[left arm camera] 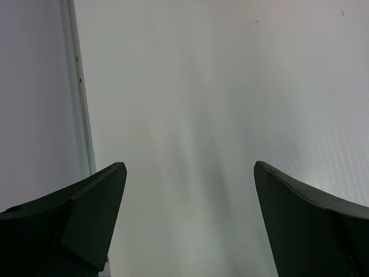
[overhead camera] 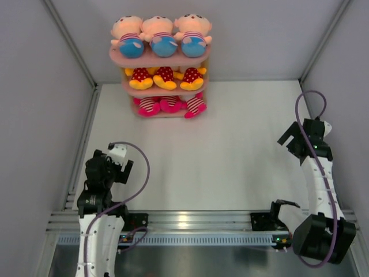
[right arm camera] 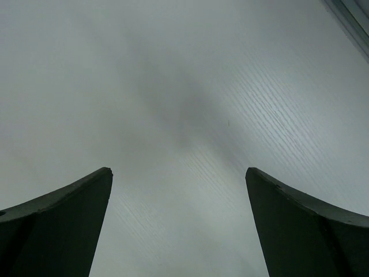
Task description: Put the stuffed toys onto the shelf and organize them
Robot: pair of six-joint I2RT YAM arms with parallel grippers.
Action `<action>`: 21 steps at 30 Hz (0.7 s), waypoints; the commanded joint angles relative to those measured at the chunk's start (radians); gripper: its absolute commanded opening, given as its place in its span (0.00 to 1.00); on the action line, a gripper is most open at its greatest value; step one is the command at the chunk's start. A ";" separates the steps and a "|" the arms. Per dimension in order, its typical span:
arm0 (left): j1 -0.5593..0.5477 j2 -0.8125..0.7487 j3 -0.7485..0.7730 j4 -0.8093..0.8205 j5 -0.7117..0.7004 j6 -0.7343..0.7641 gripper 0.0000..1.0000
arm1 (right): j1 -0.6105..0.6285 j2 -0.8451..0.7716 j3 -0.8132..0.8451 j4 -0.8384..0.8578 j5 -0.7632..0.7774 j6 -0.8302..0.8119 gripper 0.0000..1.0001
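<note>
Top external view, from the left: the left tool [overhead camera: 113, 163] hangs over the near left part of the white bench [overhead camera: 230, 167], close to the left wall [overhead camera: 40, 115]. A purple cable [overhead camera: 142, 173] loops off its arm. Its fingers are too small in this view to read.

Further back and a little left of centre, the pink shelf [overhead camera: 158, 60] stands at the far edge of the bench, against the back wall. All 3 of its tiers are filled.
- The top board carries 3 peach-headed dolls [overhead camera: 162, 34] in blue pants, side by side and touching.
- The middle board carries 3 yellow-orange toys [overhead camera: 165, 77] with red white-dotted bodies, also in a row.
- The bottom board carries 3 pink-striped toys [overhead camera: 149, 105]. Their heads are hidden under the board above and their legs poke out at the front.

No toy lies on the bench.

On the right, the right tool [overhead camera: 295, 138] hangs near the right wall, well apart from the shelf, with its own purple cable arching above it.

Left wrist view: the left tool [left arm camera: 189, 164] is spread wide. Its 2 dark fingers [left arm camera: 86, 213] stand far apart, with only bare bench between them and nothing pinched. A metal strip [left arm camera: 81, 86] runs up the left side where the wall meets the bench.

Right wrist view: the right tool [right arm camera: 177, 169] is likewise spread wide and holds nothing, with only grey bench surface between its fingers.
</note>
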 commanded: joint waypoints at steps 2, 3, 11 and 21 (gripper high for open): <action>0.043 -0.042 -0.009 0.044 0.045 0.019 0.98 | 0.002 -0.090 -0.032 0.024 0.019 0.024 0.99; 0.050 -0.048 -0.010 0.042 0.051 0.024 0.98 | 0.003 -0.102 -0.043 0.021 0.013 0.019 1.00; 0.099 -0.009 -0.019 0.039 0.080 0.041 0.98 | 0.003 -0.274 -0.143 0.098 -0.039 -0.056 0.99; 0.099 0.060 -0.010 0.038 0.060 0.036 0.98 | 0.005 -0.308 -0.173 0.127 -0.047 -0.071 0.99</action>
